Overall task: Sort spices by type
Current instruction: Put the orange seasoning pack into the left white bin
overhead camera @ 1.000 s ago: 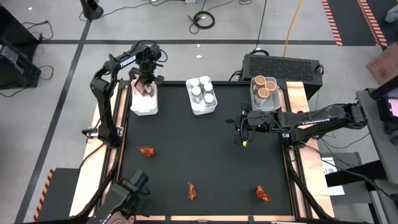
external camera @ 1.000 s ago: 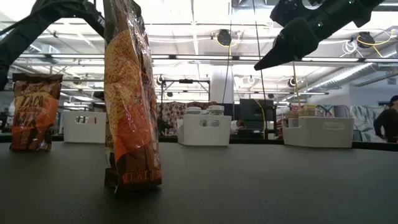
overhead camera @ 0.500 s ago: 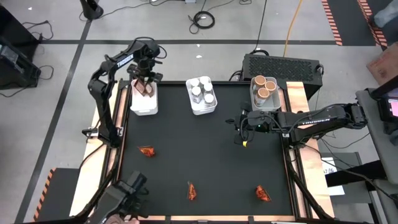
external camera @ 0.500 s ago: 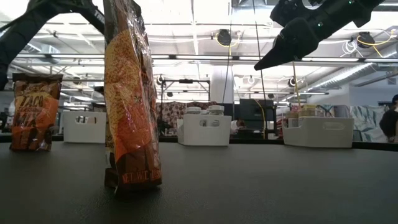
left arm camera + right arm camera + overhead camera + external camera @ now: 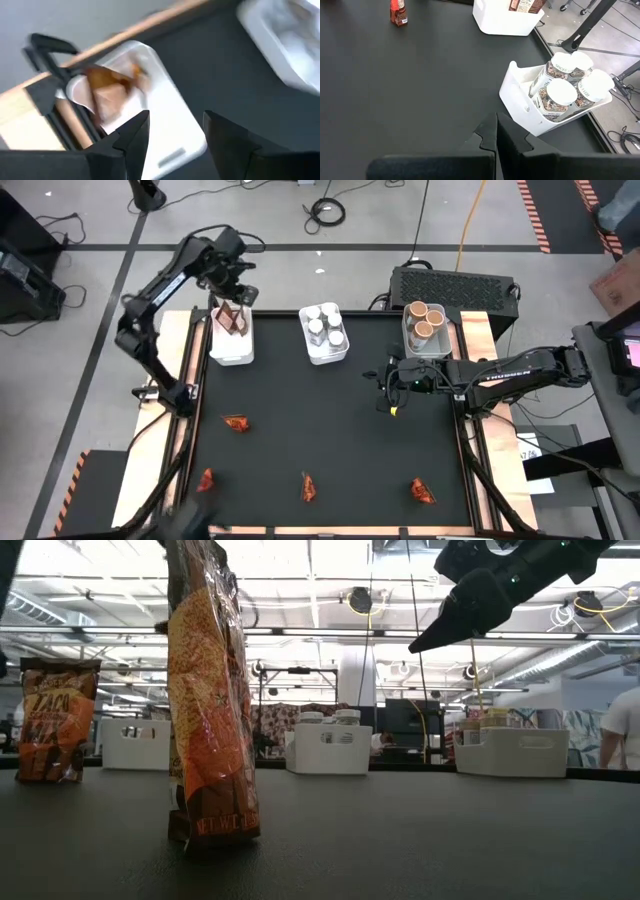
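Observation:
My left gripper hangs open above the left white bin, nothing between its fingers. Red-orange sachets lean in that bin's far end. Three more sachets stand on the black table; the low view shows one close up. White-lidded jars fill the middle bin, tan-topped tubs the right bin. My right gripper is shut in the air over the table's right part, in front of the tub bin.
Another red-orange sachet shows at the table's near left edge, next to a blurred dark shape. The wide black middle of the table carries nothing. A black box stands behind the right bin.
My left gripper has opened over the left bin, let go of a sachet that stays in the bin, and risen well clear of it toward the far left. At the near left edge a dark shape has drawn back and a sachet now shows there.

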